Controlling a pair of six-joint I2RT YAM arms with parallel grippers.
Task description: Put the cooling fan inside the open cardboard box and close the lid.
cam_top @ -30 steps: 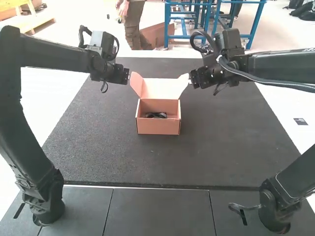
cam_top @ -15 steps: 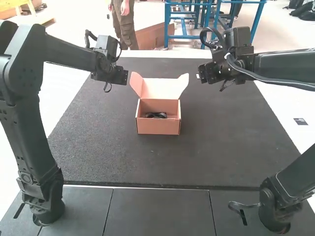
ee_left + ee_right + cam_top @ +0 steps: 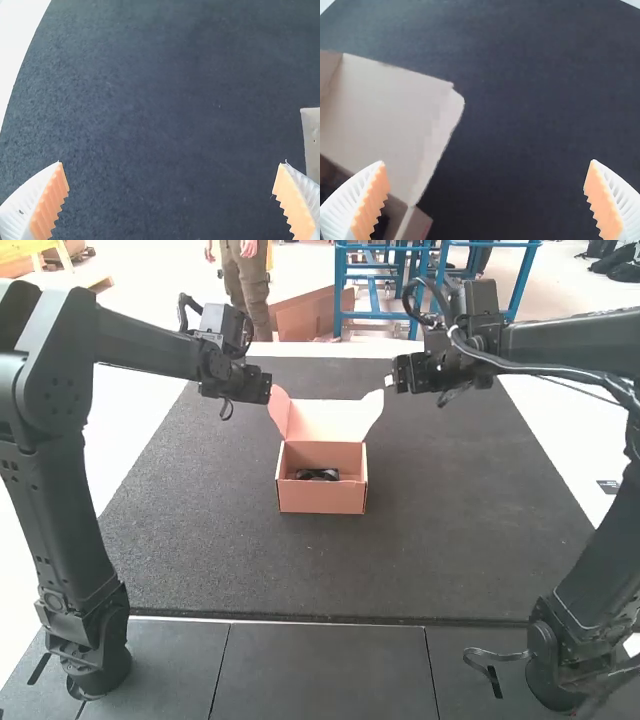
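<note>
Shows a small cardboard box (image 3: 321, 478) in the middle of a dark-matted worktop (image 3: 450, 530). Already holds the cooling fan (image 3: 317, 474), a black shape low on the box floor. Open at the top, with the lid (image 3: 325, 415) standing upright at the back and its two side ears flared outward.

Left of the lid: the left gripper (image 3: 250, 388), hovering just beside the left ear, jaws released and spread wide over bare mat, grasping nothing. Right of the lid: the right gripper (image 3: 402, 373), raised near the right ear, jaws likewise spread wide and empty, with the pale ear just beneath one of them in the right wrist view.

Compared with a second ago: left gripper drawn in closer to the left ear; right gripper lifted off the right ear, now higher and slightly apart from it. Lid no lower than before.

Reads as the placing step done and the closing not yet begun, with both arms lining up around the lid. Calls next for contact high on the lid, evenly from both sides, then a push forward and down. Risks sliding the light box across the mat if pressed unevenly.
</note>
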